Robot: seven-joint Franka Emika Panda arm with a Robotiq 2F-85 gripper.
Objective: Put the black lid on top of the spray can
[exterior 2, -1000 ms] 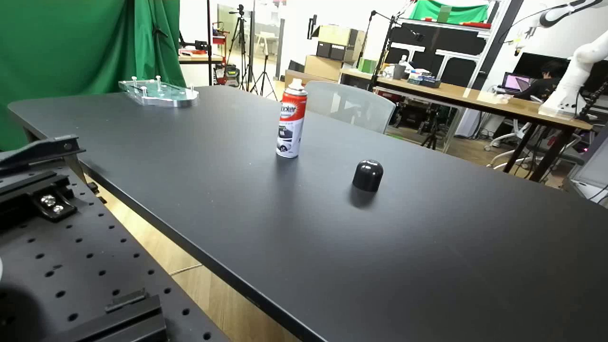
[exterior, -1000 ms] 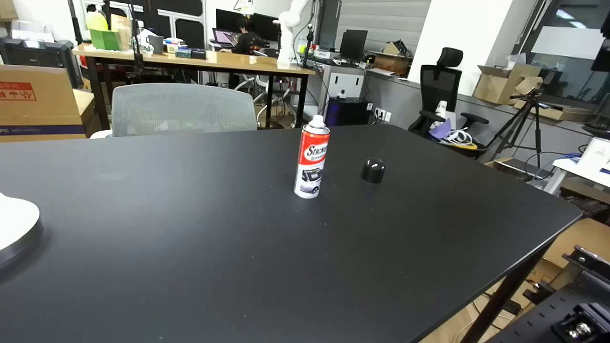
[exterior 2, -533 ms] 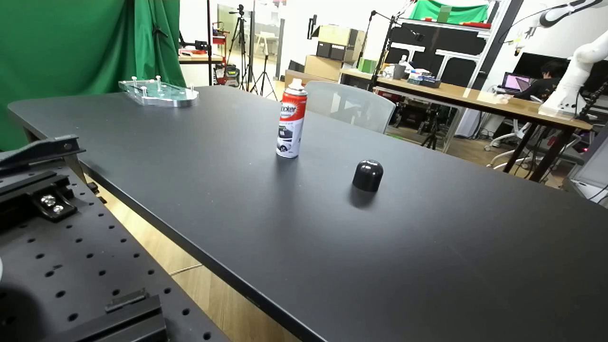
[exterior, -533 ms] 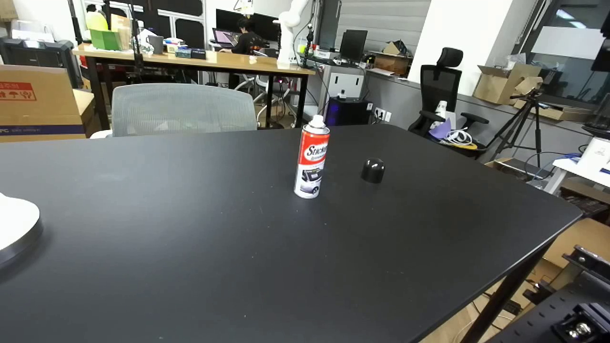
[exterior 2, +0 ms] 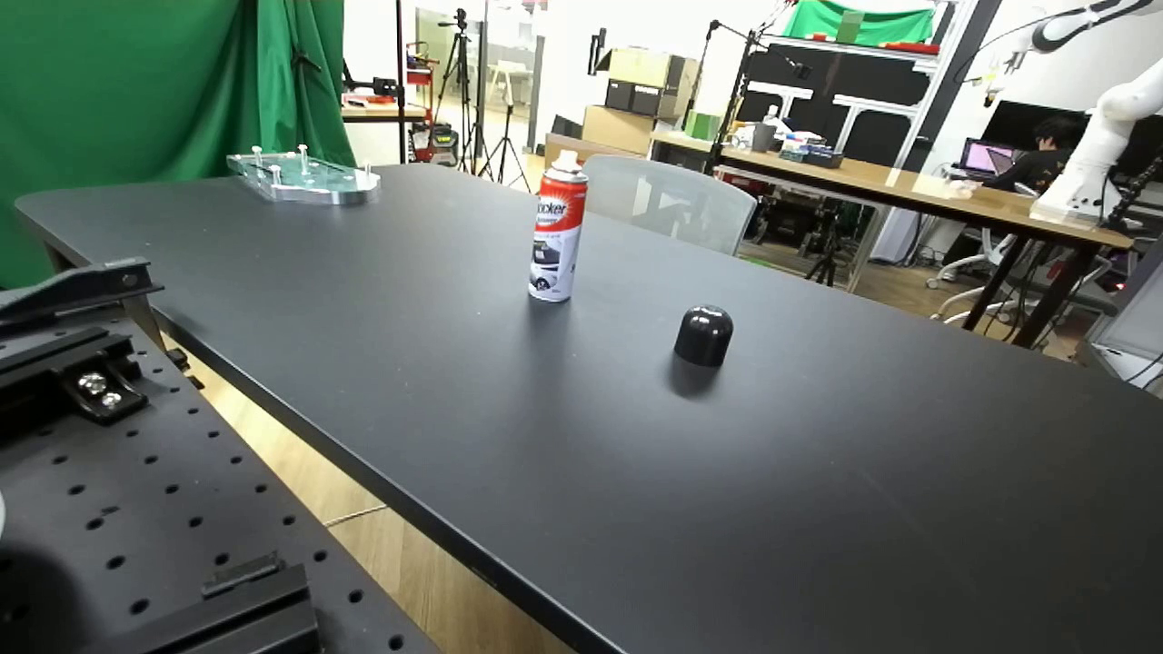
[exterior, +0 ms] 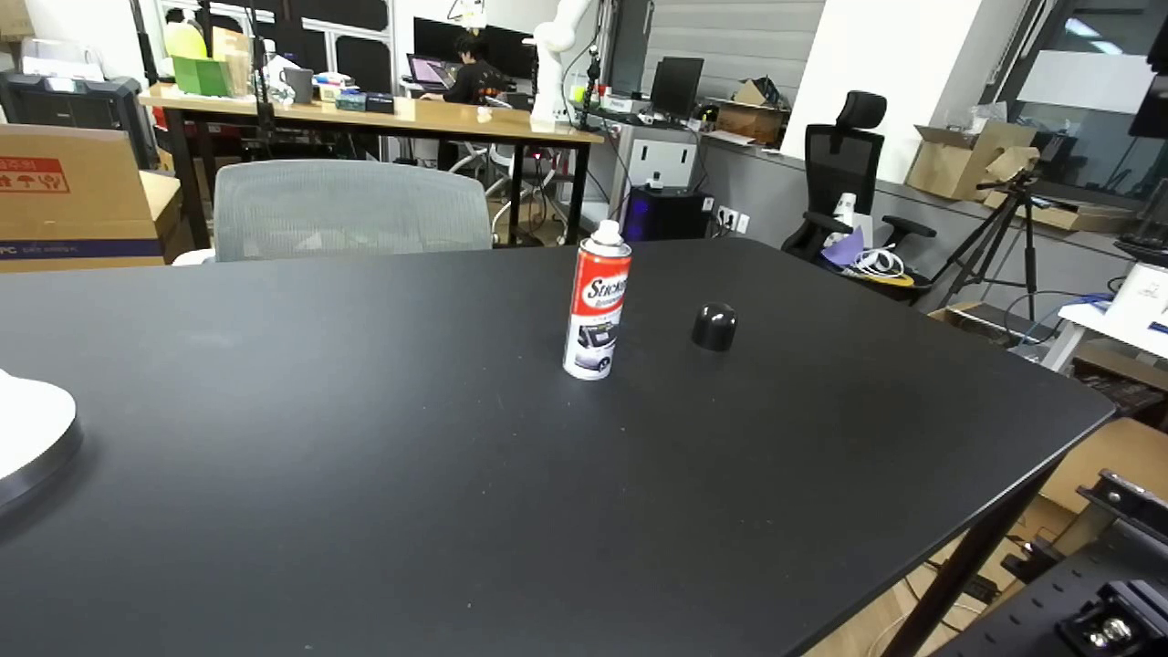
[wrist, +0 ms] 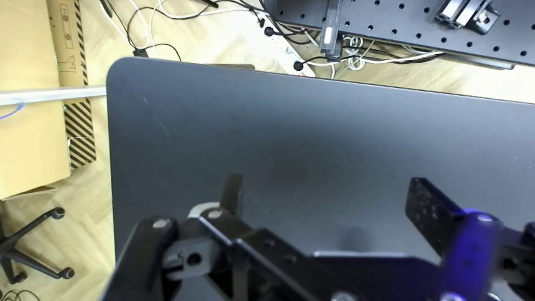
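The spray can [exterior: 598, 301] stands upright on the black table in both exterior views [exterior 2: 558, 227], with a red band, white lower part and bare white nozzle on top. The black lid [exterior: 714, 327] is a small domed cap standing on the table apart from the can, dome up; it also shows in an exterior view [exterior 2: 703, 336]. My gripper [wrist: 328, 194] shows only in the wrist view. Its fingers stand wide apart with nothing between them, above the table. A dark blurred patch shows on the table behind the gripper body. I cannot make out the can or the lid in the wrist view.
The black table [exterior: 365, 493] has a rounded corner and edge in the wrist view [wrist: 188, 108]. A clear board with posts [exterior 2: 309, 179] sits at the table's far end. A perforated mounting plate [exterior 2: 182, 490] stands beside the table. A grey chair [exterior: 351, 210] is behind it.
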